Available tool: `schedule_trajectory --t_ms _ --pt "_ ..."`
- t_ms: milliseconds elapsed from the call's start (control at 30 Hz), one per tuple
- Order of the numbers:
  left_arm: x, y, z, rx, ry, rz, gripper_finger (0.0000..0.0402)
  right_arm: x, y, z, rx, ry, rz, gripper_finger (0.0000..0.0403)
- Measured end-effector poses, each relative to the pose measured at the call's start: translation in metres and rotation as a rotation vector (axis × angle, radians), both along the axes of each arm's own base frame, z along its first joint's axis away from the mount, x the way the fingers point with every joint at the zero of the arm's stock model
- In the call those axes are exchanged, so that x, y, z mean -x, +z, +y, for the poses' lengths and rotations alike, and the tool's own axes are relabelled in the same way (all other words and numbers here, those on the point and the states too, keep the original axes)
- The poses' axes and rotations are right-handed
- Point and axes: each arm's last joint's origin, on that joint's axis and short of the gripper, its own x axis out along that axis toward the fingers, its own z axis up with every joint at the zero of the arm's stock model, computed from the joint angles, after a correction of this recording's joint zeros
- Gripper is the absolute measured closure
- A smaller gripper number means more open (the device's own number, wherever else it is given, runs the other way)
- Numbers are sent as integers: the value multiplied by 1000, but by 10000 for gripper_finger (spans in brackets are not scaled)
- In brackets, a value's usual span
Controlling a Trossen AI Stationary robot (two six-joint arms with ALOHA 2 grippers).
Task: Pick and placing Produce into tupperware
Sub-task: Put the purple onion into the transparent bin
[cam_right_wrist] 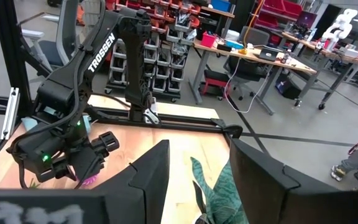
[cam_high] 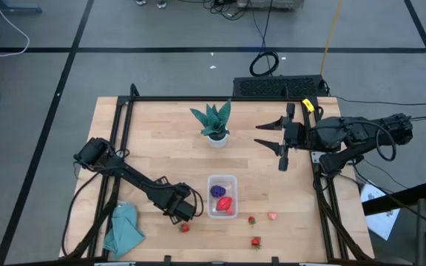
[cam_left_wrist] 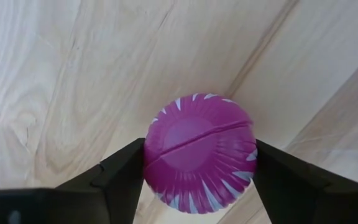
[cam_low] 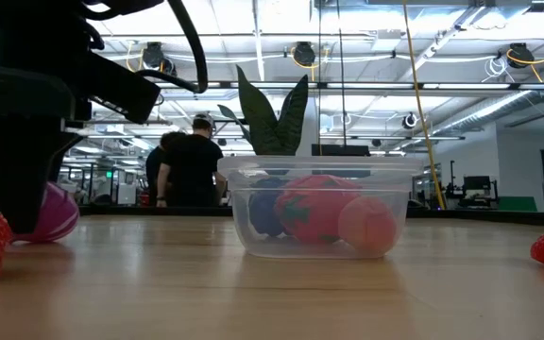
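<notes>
High view: we looked straight down on a wooden table [cam_high: 161, 140]. Our left gripper [cam_high: 191, 209] sat low near the table's front, just left of the clear tub [cam_high: 222, 179]. In the left wrist view its two dark fingers [cam_left_wrist: 118, 174] were closed against either side of a magenta fruit [cam_left_wrist: 199, 151] with pale streaks, above the wood. In the low view that fruit [cam_low: 55, 214] showed at the far left, partly hidden behind the dark gripper; we could not tell whether it touched the table.

The tub held a dark purple fruit [cam_high: 217, 191] and a pinkish-red fruit with green scales; the low view also showed a pale pink piece [cam_low: 366, 225] inside it, beside the pinkish-red fruit. Loose on the table lay a strawberry [cam_high: 185, 227] just below the left gripper, two more [cam_high: 251, 219] [cam_high: 256, 241] to the tub's right and front, and a pink piece [cam_high: 272, 216] farther right.

Our right gripper [cam_high: 282, 140] waited high over the table's right rear, fingers part open and empty. A plant [cam_high: 214, 120] stood behind the tub, and a teal cloth [cam_high: 123, 229] lay at the front left corner. A person [cam_low: 193, 165] stood in the room beyond.
</notes>
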Motion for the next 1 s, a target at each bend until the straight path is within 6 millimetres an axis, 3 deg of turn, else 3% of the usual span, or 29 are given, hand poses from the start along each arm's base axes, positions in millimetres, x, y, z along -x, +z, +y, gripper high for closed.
schedule_trajectory --t_ms 533,700,1000 --pt "-2 8 4 15 5 -20 128 0 0 0 3 1 0 243" --pt "-2 19 7 34 11 -63 128 0 0 0 3 1 1 243" --pt "3 61 14 64 40 -255 128 0 0 0 3 1 1 243"
